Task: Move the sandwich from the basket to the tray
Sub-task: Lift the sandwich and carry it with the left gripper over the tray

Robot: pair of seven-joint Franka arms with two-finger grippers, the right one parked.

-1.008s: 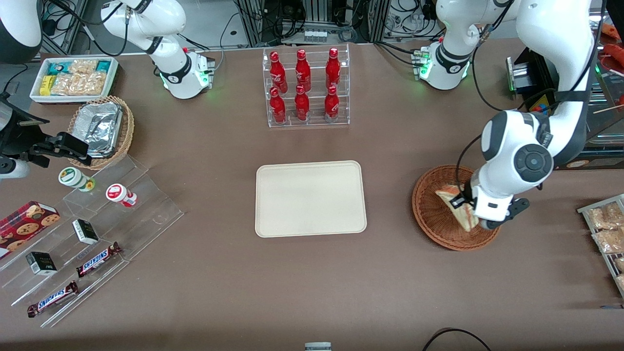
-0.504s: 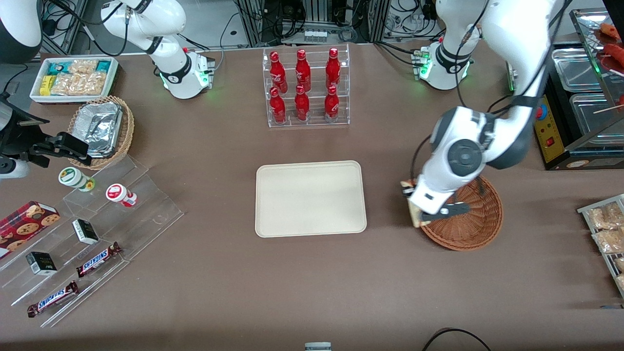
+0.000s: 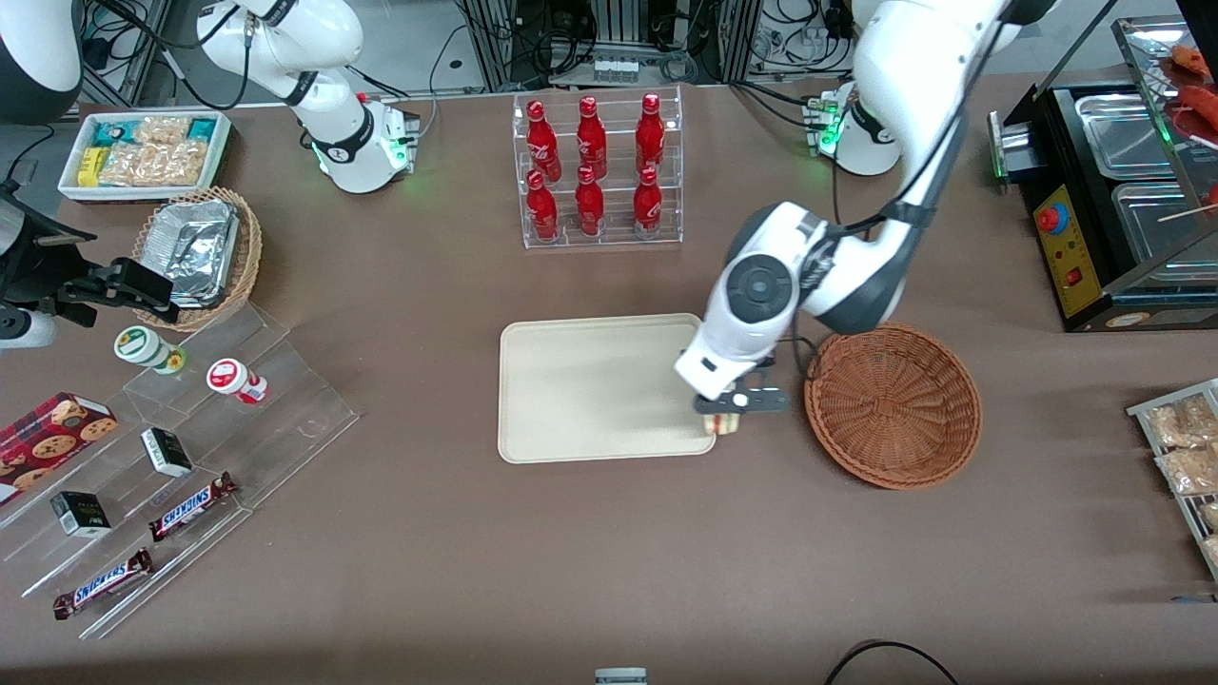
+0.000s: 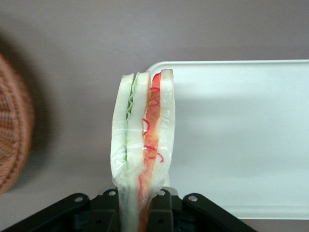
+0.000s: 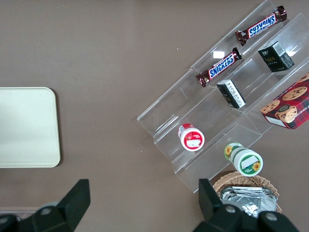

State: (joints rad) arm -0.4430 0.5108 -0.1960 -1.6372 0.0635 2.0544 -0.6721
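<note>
The sandwich [image 4: 143,140], a wrapped wedge of white bread with red and green filling, stands upright between the fingers of my gripper [image 4: 143,203], which is shut on its lower end. In the front view the gripper [image 3: 728,404] hangs over the cream tray's [image 3: 590,390] edge nearest the basket, with a bit of the sandwich [image 3: 728,424] showing below it. The reddish-brown woven basket [image 3: 894,404] sits beside the tray, toward the working arm's end, with nothing in it. The wrist view shows the tray [image 4: 241,135] and the basket's rim [image 4: 12,125] on either side of the sandwich.
A clear rack of red bottles [image 3: 599,171] stands farther from the front camera than the tray. Toward the parked arm's end are a stepped acrylic stand with snacks [image 3: 190,447], a tan basket with foil trays [image 3: 200,252] and a white bin [image 3: 143,152]. A rack of snack bags [image 3: 1185,447] lies at the working arm's end.
My gripper has lifted the sandwich out of the basket and carried it sideways to the tray's edge. The basket now holds nothing.
</note>
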